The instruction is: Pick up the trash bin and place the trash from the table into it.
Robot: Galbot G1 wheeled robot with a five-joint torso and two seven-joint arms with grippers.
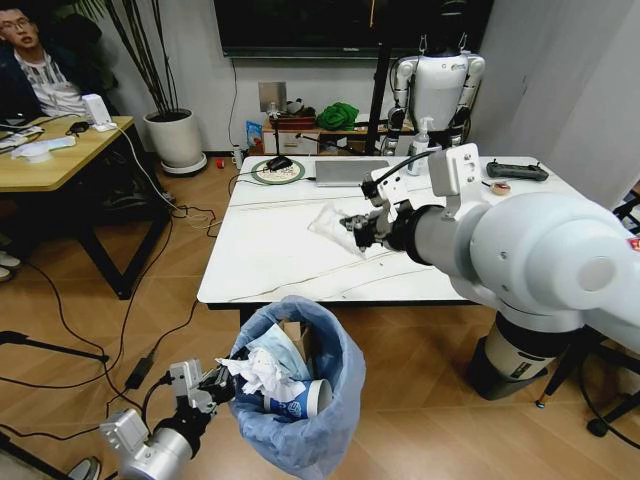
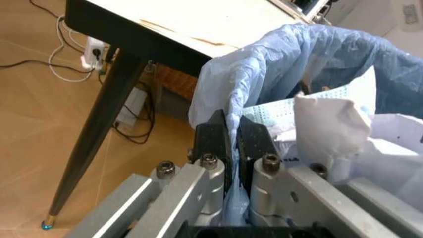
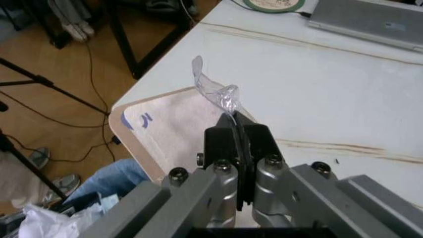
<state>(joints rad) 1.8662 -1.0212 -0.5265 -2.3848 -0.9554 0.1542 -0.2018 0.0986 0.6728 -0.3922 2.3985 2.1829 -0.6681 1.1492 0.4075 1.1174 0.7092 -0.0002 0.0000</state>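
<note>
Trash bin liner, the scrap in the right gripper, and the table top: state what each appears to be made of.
Trash bin liner: thin translucent light-blue plastic film, crinkled and glossy, pinched by the left gripper.
Scrap held by the right gripper: clear, shiny, crumpled film, likely a plastic wrapper.
Table: smooth white marble-look top with thin veins; real stone or a printed surface cannot be told.

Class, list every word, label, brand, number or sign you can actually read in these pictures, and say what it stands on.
No text is readable.
White paper cup in the trash bin: blue logo, too blurred to read.
Round green-rimmed disc on the table: markings too small.
Spray bottle: label too small.
Blue marks on the table's corner: no legible word.
</note>
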